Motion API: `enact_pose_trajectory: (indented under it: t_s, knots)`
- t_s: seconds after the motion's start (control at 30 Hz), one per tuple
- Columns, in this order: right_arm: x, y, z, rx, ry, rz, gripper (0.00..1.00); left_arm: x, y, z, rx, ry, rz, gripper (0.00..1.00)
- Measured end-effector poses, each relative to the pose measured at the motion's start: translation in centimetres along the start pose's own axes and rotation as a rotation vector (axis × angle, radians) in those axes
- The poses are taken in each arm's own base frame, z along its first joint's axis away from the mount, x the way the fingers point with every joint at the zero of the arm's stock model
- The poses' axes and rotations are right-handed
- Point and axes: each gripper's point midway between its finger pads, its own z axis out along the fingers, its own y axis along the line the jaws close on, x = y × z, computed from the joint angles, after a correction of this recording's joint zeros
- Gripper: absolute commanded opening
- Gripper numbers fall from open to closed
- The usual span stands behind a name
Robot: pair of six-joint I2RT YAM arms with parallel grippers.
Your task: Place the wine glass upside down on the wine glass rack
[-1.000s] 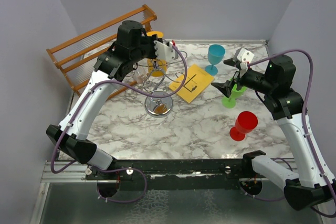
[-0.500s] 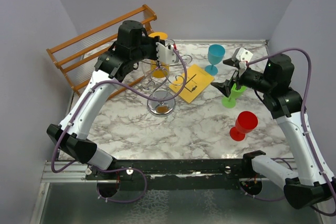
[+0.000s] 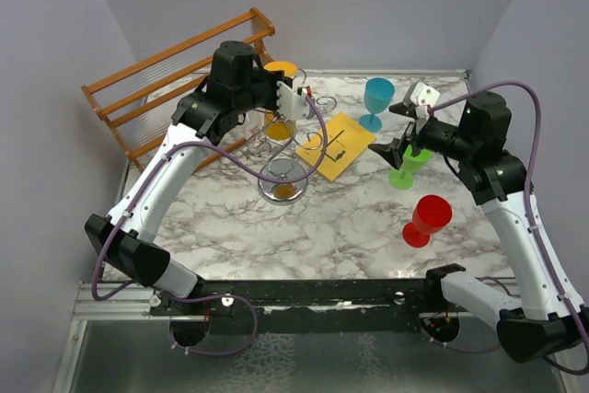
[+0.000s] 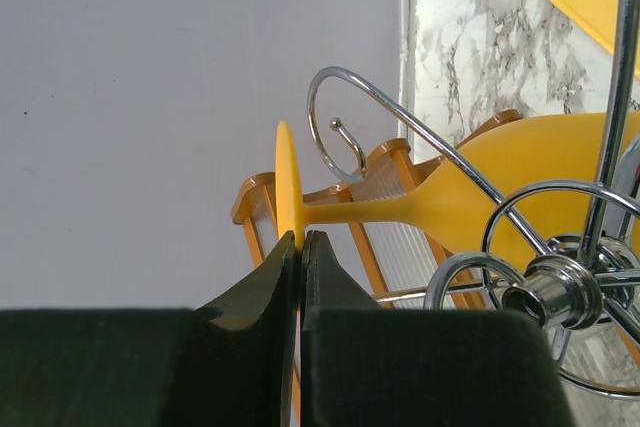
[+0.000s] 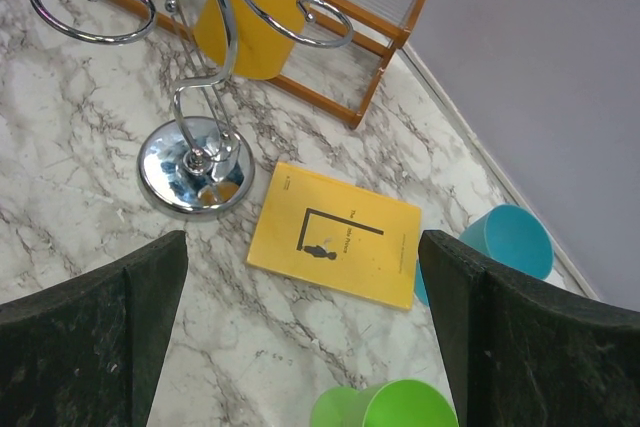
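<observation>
Most done, IMO: left pincer [image 4: 299, 247] clamped on foot of yellow wine glass [image 4: 550, 152], inverted w/ stem among rack [image 5: 190, 172] arms, at 12 o'clock of rack base; seating + release left; right pincer [image 5: 300, 292] apart, at bench's 3 o'clock.

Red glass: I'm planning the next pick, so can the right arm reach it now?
Probably yes: the red glass stands apart beside the right arm, whose pincer is open and empty.
</observation>
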Motion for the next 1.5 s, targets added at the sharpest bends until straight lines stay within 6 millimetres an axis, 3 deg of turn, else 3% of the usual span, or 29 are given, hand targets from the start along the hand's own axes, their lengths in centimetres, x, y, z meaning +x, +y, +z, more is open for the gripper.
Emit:
enact_pose_trajectory:
  t_s: [0.83,1.5]
  knots:
    - [0.8,-0.2,0.6,-0.009,0.018,0.01,0.98,-1.8,-0.3,1.0,0.03,-0.111,0.107,0.0]
    - [1.2,-0.2,0.7,-0.009,0.026,0.015,0.98,-2.3,0.4,2.6,-0.005,-0.15,0.059,0.0]
